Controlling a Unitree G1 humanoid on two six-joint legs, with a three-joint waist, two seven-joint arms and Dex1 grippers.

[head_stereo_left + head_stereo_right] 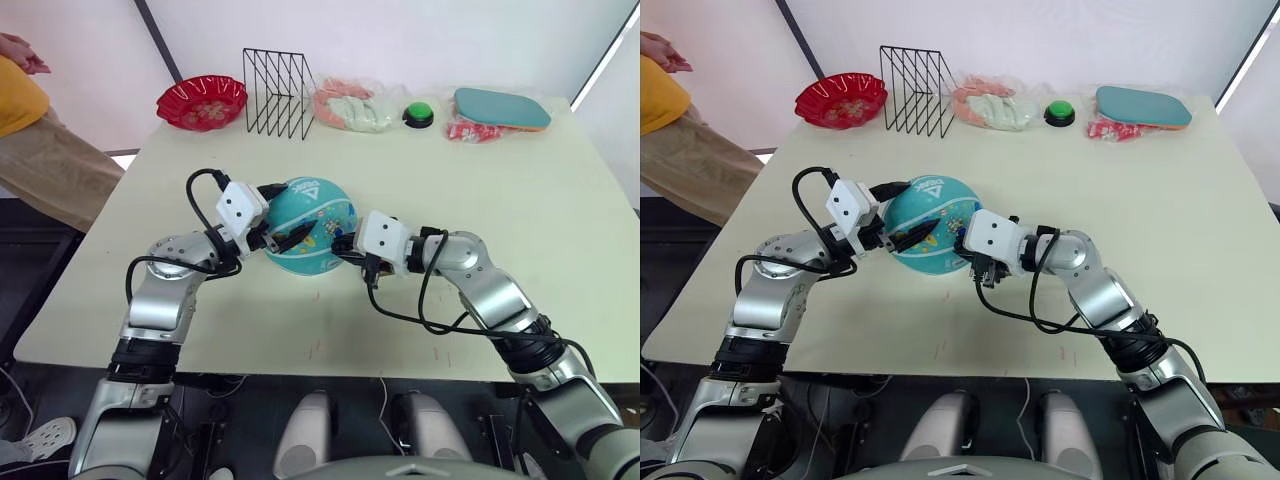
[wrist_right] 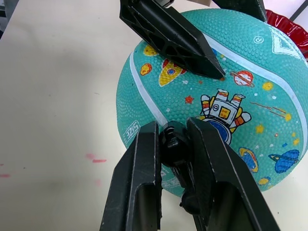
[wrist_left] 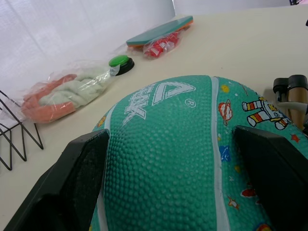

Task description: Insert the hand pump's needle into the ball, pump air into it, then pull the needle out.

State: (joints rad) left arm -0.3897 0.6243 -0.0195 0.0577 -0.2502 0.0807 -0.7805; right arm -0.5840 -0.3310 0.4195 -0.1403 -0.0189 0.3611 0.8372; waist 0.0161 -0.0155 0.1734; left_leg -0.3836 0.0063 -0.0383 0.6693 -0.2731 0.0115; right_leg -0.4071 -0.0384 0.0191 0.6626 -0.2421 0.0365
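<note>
Ball (image 1: 312, 228) sits on the bench (image 1: 520, 230), clasped by the left hand (image 3: 168, 192). Right hand (image 2: 175, 144) pinches the needle (image 2: 174, 147) fitting against its skin, so insertion is under way; next, push straight in.

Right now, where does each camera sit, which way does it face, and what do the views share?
Left eye: on the head, looking down over both arms at the ball on the table.
Right eye: same scene; left pincer and right pincer flank the ball.
Left wrist: along its fingers, which straddle the ball, toward the green button.
Right wrist: along fingers closed on the needle's black fitting against the ball.
Shared: the ball.
</note>
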